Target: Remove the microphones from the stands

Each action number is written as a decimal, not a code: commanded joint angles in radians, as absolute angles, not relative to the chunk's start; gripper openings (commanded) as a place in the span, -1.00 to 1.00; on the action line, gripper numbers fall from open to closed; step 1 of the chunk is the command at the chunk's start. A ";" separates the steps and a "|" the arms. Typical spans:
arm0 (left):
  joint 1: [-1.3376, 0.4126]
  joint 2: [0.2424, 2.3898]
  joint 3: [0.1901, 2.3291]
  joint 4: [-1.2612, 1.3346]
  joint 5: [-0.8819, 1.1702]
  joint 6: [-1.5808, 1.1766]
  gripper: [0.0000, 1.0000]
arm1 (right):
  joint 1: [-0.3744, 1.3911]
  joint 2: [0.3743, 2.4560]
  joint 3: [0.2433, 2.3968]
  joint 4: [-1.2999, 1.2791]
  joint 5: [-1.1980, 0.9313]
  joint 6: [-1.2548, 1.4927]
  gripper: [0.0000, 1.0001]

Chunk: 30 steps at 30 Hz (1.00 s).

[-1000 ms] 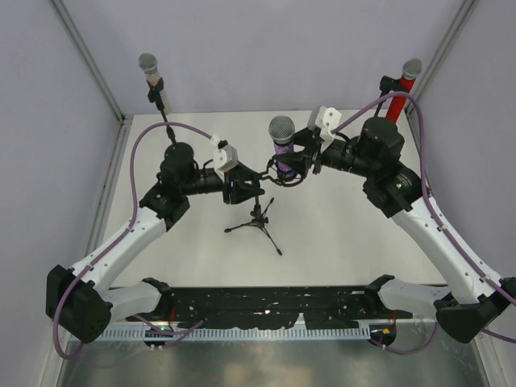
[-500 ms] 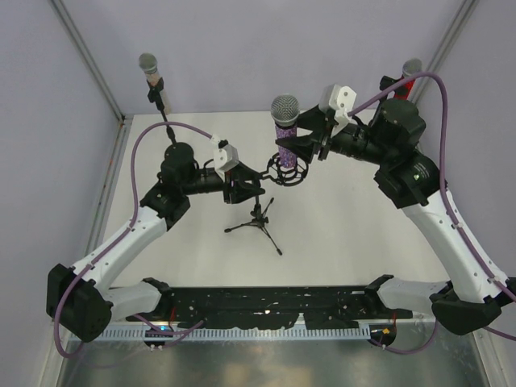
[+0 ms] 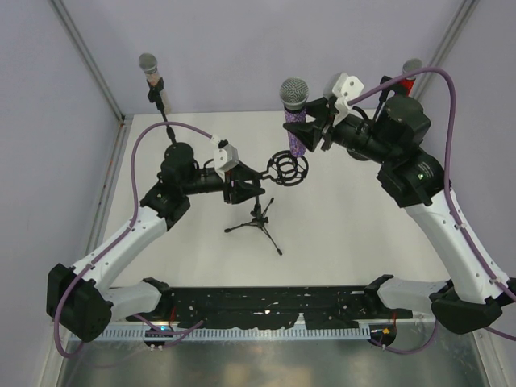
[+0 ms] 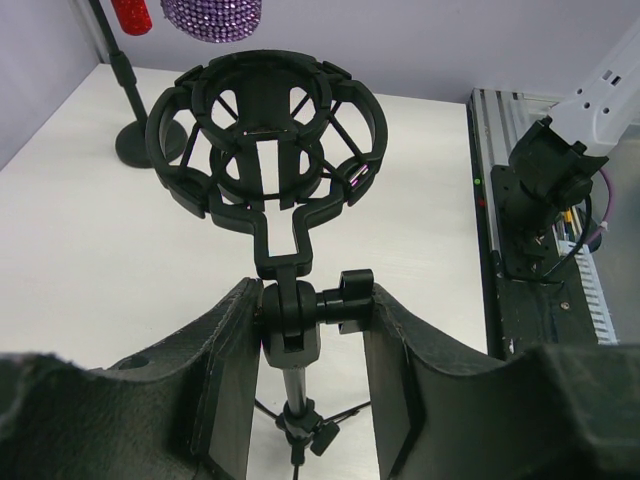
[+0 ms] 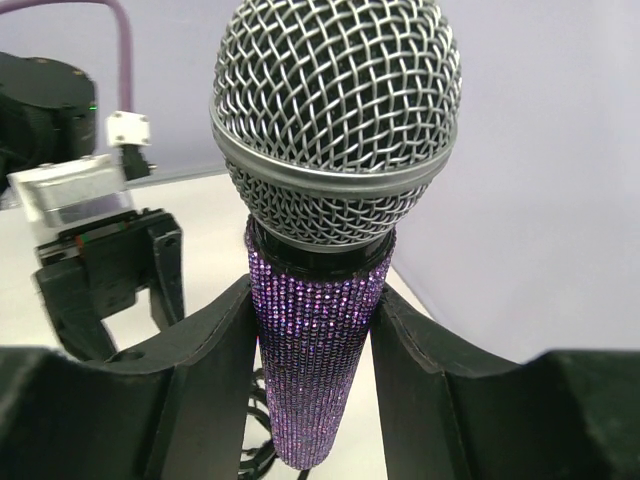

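The microphone (image 3: pixel 294 113), with a purple glitter body and a silver mesh head, hangs upright in the air with my right gripper (image 3: pixel 313 129) shut on its body. In the right wrist view the microphone (image 5: pixel 330 150) stands between the two black fingers of the right gripper (image 5: pixel 310 305). Its lower end (image 4: pixel 212 18) is above and clear of the empty black shock-mount ring (image 3: pixel 287 168) of the tripod stand (image 3: pixel 258 218). My left gripper (image 3: pixel 247 187) is shut on the stand's swivel joint (image 4: pixel 303 308), just below the ring (image 4: pixel 265 140).
A second microphone on a stand (image 3: pixel 150 71) rises at the back left. A red one (image 3: pixel 405 79) stands at the back right, its round base (image 4: pixel 140 148) to the right of the ring. The black rail (image 3: pixel 266 302) runs along the near edge.
My right gripper has lifted the microphone straight up out of the shock-mount ring, which now stands empty. The left arm and the stand have stayed where they were.
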<state>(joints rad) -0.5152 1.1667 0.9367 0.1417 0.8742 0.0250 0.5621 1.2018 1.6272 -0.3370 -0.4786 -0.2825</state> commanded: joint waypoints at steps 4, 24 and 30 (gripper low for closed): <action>-0.505 1.169 0.907 0.041 0.854 0.037 0.34 | 0.563 1.144 1.565 -0.178 -0.203 -0.322 -0.77; -0.506 1.218 0.908 0.057 0.870 0.057 1.00 | 0.446 1.304 1.419 -0.147 -0.060 -0.431 -0.83; -0.523 1.311 0.994 0.038 0.845 0.029 0.99 | 0.379 1.397 1.382 -0.146 -0.110 -0.408 -0.82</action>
<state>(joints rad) -0.5106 1.2671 0.9009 0.0311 0.8551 0.0349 0.4183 1.3769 1.3911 -0.2031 -0.0803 -0.4137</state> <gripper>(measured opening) 0.994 0.499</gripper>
